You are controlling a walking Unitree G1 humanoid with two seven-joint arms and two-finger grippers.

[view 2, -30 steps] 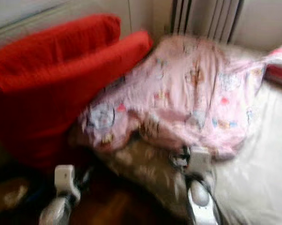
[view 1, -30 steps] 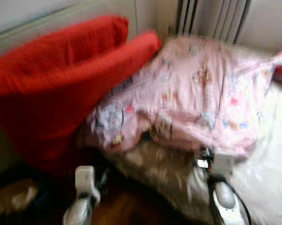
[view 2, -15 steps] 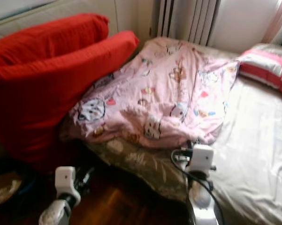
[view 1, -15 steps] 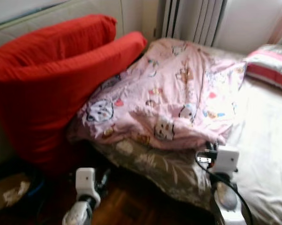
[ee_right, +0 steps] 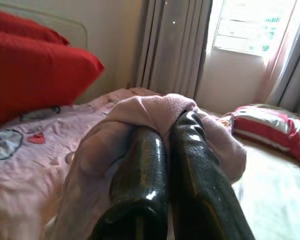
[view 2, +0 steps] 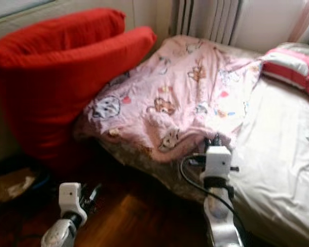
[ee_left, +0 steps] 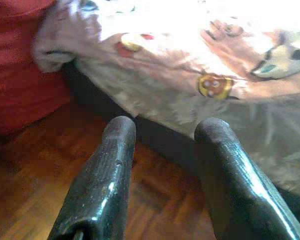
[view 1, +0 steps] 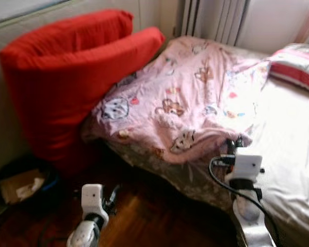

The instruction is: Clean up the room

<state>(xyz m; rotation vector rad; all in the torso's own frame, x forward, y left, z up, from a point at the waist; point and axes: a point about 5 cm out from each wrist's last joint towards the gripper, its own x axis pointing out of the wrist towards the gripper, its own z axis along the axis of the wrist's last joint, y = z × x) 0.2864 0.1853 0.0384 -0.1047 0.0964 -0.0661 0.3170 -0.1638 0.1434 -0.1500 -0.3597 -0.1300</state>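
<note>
A pink cartoon-print blanket (view 1: pixel 185 87) lies rumpled over the left part of the bed, its front edge hanging toward the floor. My right gripper (ee_right: pixel 172 125) is shut on a fold of this blanket; the cloth wraps over both fingertips. In the left eye view that gripper (view 1: pixel 232 146) sits at the blanket's front right edge, by the white sheet (view 1: pixel 290 139). My left gripper (ee_left: pixel 164 132) is open and holds nothing, low over the wood floor (view 1: pixel 144 216) in front of the bed's side.
A big folded red cushion leans against the wall at the left, touching the blanket. A red-and-white striped pillow (view 1: pixel 295 64) lies at the far right. A dark bin with paper (view 1: pixel 20 182) sits on the floor at left. Curtains (view 1: pixel 216 18) hang behind the bed.
The camera has shifted and the blur has cleared. The right gripper stays at the blanket's front edge, higher in the picture than before. The left arm hangs as it did.
</note>
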